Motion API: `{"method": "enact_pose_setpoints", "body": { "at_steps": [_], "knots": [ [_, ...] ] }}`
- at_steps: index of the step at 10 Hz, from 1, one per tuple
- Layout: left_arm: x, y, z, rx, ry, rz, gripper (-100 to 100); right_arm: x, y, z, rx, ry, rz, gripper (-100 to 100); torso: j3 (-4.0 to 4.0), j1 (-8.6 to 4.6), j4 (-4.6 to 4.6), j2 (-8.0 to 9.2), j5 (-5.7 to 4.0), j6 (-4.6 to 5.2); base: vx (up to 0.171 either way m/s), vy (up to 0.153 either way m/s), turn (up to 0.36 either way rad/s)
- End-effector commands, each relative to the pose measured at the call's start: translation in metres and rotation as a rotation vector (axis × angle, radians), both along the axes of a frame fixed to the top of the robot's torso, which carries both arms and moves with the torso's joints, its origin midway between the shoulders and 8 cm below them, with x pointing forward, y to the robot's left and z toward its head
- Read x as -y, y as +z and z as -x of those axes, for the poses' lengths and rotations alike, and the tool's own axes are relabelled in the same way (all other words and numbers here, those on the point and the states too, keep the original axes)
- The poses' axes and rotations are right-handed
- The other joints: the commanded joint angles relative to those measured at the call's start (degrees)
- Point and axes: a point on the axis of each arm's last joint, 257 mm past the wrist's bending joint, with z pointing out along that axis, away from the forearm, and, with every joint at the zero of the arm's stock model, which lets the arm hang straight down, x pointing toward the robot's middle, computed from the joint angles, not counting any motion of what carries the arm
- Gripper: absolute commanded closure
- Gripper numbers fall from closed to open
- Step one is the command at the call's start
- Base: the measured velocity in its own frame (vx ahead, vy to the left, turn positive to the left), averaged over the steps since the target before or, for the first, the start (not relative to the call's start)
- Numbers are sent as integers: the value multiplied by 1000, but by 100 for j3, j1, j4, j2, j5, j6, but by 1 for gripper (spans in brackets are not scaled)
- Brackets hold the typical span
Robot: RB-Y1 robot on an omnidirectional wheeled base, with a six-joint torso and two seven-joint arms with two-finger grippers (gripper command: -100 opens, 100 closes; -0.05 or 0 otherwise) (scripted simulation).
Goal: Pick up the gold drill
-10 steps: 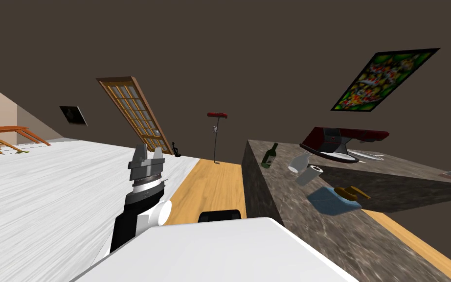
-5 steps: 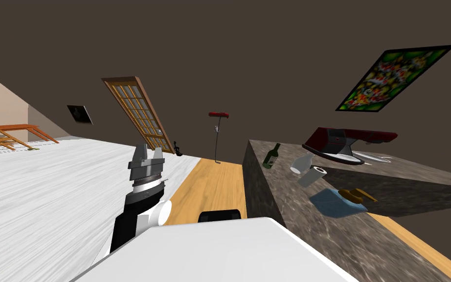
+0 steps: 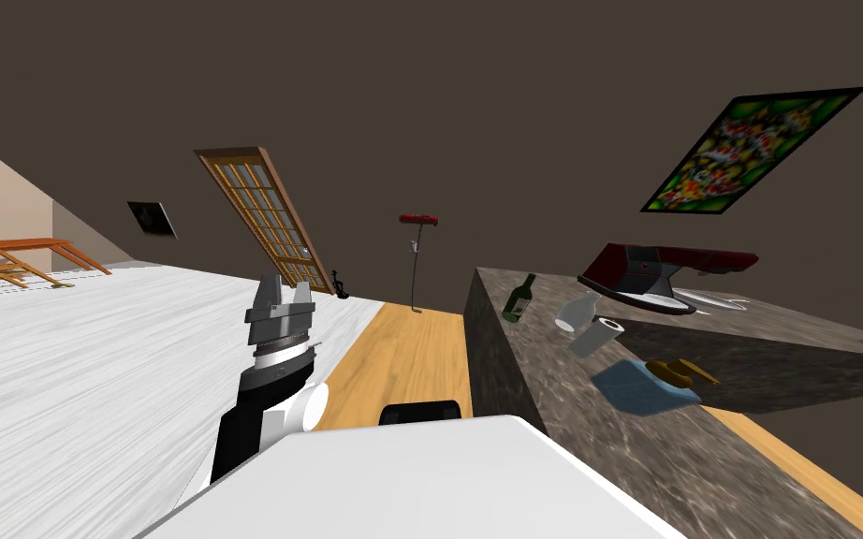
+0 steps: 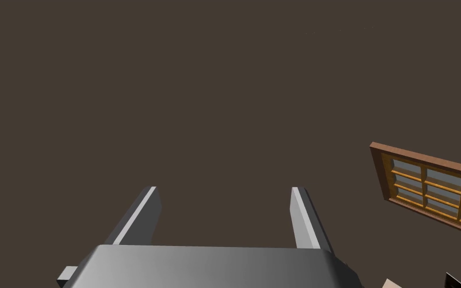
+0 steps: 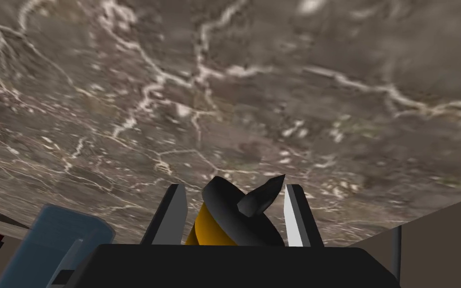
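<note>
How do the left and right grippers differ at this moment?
The left gripper is open and empty; the right gripper is shut on the gold and black drill. The left gripper stands away from the marbled counter; the right gripper is over it. Both have thin grey blade fingers.

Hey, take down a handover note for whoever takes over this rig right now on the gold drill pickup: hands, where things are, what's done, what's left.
Left hand: open, empty, raised, off to the left of the marble counter.
Right hand: fingers closed in on the drill, black and gold, held between them.
A blue box sits close beside the right hand, with the counter top just beyond the drill.
Done: the grasp looks made.
Left: confirm the hold and lift clear. I cannot tell whether the drill is off the surface.
</note>
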Motion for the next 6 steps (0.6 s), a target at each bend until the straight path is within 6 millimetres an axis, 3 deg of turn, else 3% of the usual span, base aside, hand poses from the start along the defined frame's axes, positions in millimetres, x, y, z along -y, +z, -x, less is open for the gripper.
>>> {"method": "enact_pose_setpoints", "body": {
  "at_steps": [1,5,6],
  "knots": [
    [0,0,0,0,0,0,0,-2,7,1,-8,10,6,100,0,0,0,0,0,0,4,-18,-70],
    [0,0,0,0,0,0,0,-7,16,2,-17,20,8,100,-4,0,-2,-6,0,2,10,-12,-40],
    [0,0,0,0,0,0,0,-7,16,2,-17,21,9,0,-3,-1,-1,-5,-2,1,0,0,0]
  ]
}}
